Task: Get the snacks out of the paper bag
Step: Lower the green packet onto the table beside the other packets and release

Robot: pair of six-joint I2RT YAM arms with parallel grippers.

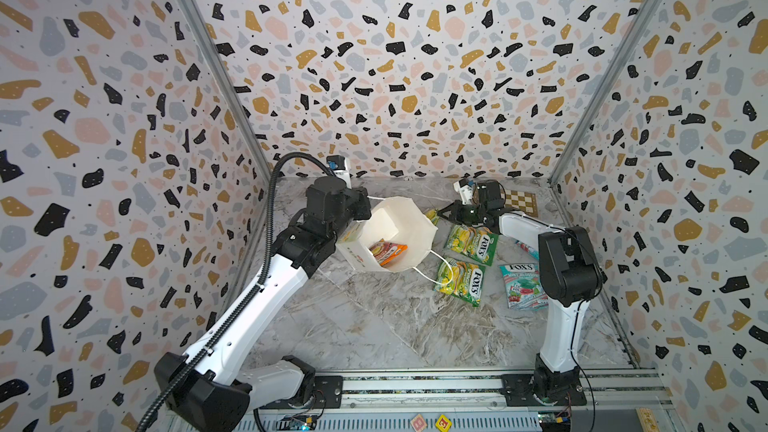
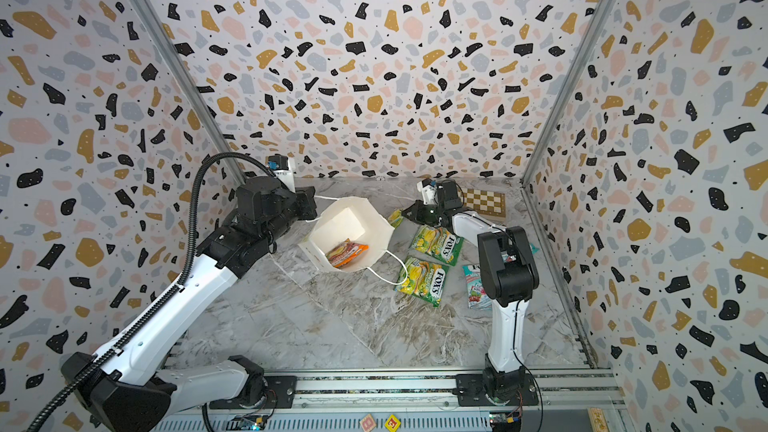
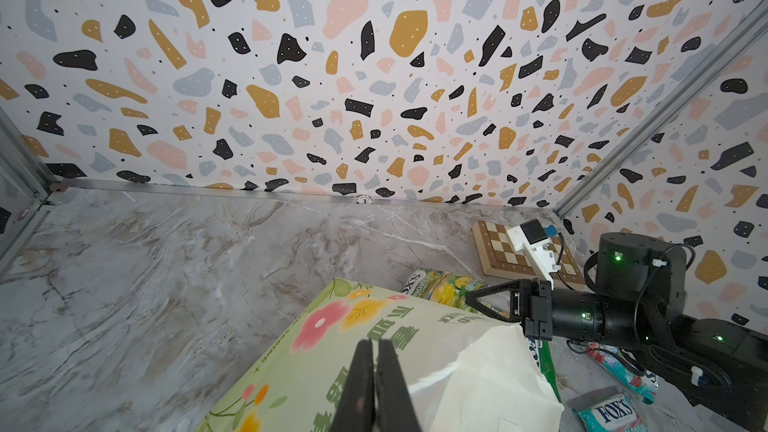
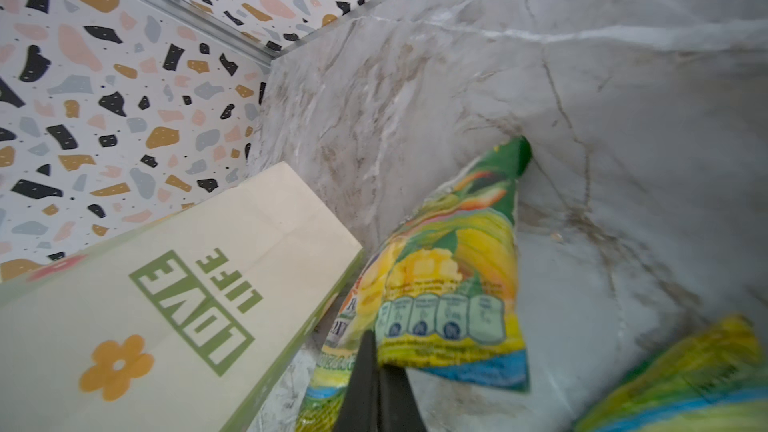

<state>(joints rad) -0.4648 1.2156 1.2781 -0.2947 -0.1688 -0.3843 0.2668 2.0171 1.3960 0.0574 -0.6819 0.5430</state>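
Right gripper [image 4: 374, 351] clamps a green-yellow packet [image 4: 449, 284] beside the paper bag [image 1: 399, 218], at the back of the table [image 1: 374, 326]; left gripper [image 3: 375, 344] closed, we think on its rim. Orange packet [image 1: 386, 252] lies inside, mouth facing front.

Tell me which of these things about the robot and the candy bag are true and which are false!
1. The paper bag is empty. False: a pink-orange packet lies inside it.
2. The right gripper is pinching a green-yellow packet. True.
3. The chessboard is inside the bag. False: it lies on the table by the back wall, behind the right gripper.
4. Two other green-yellow packets lie on the table outside the bag. True.
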